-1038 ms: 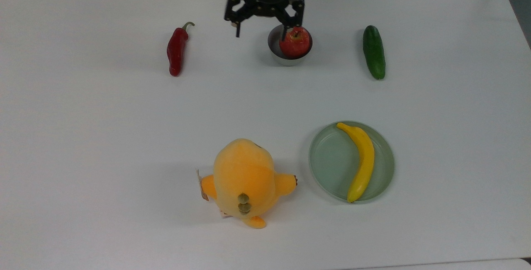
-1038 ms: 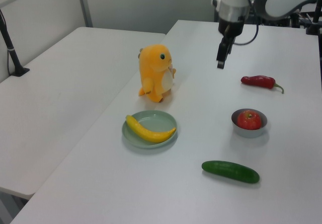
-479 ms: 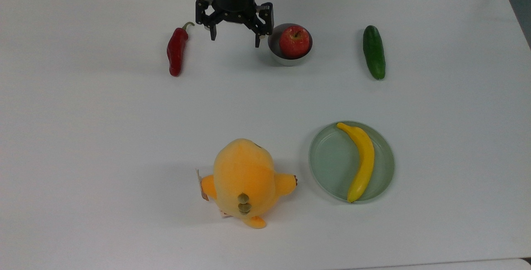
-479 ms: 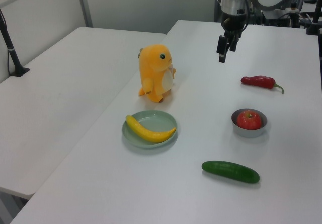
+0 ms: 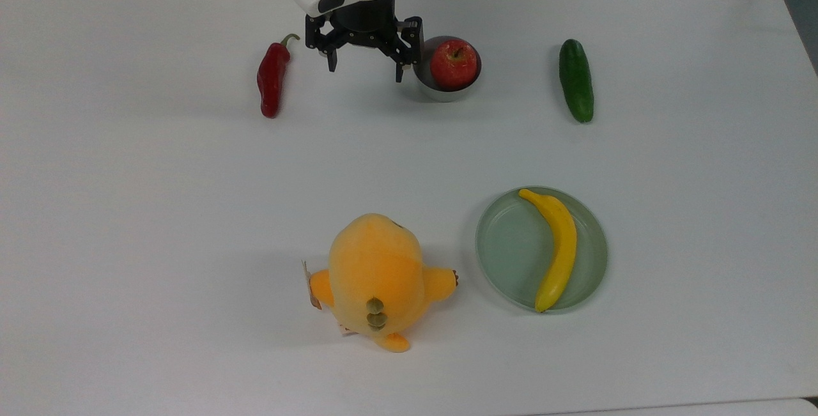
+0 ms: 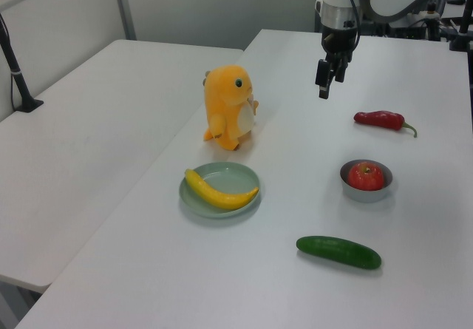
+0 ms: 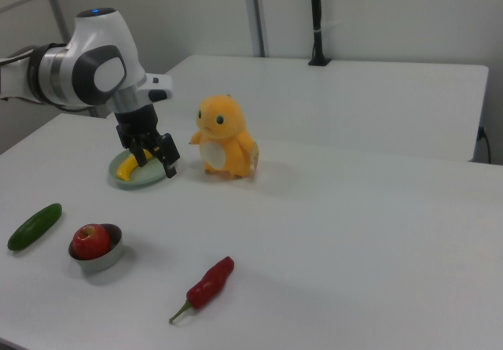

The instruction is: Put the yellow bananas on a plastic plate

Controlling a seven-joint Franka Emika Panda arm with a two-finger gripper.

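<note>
**Banana on the plate, tool hanging empty**

The banana lies inside the plate, along the top view's right side of it, stem end toward the far rim, tip touching the near rim. In the left view the banana curves across the plate. The plate sits just beside the plush, on the top view's right of it, the two apart.

Over at the far side of the bench, the tool hangs above the surface with its fingers spread and nothing between them. In the top view it sits between the pepper on the left and the bowl on the right, an apple in that bowl. The cucumber lies further right, well apart. The left view has the tool clear of the bench.
</note>
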